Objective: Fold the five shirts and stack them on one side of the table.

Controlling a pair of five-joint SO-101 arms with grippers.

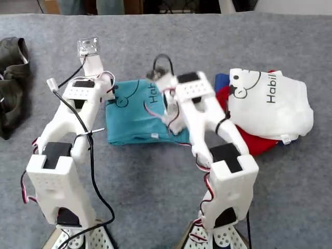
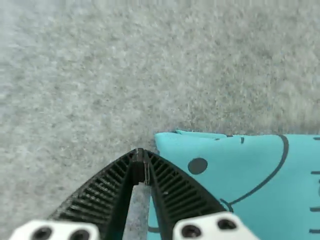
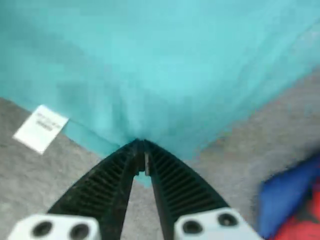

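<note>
Right claw [image 3: 140,155] pinches edge of teal shirt [image 3: 150,60].

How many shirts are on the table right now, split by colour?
teal shirt: 1
white shirt: 1
red shirt: 1
blue shirt: 1
dark green shirt: 1
Total: 5 shirts
The white one lies on top of the red and blue ones. The dark green one lies bunched at the table's edge.

- Table [image 1: 155,202]: grey felt-like cover, running to every edge in view.
- Past the far edge: brown wooden furniture [image 1: 133,5] mid-way, white panel [image 1: 290,5] by the far right corner.
- Light: even, soft.
</note>
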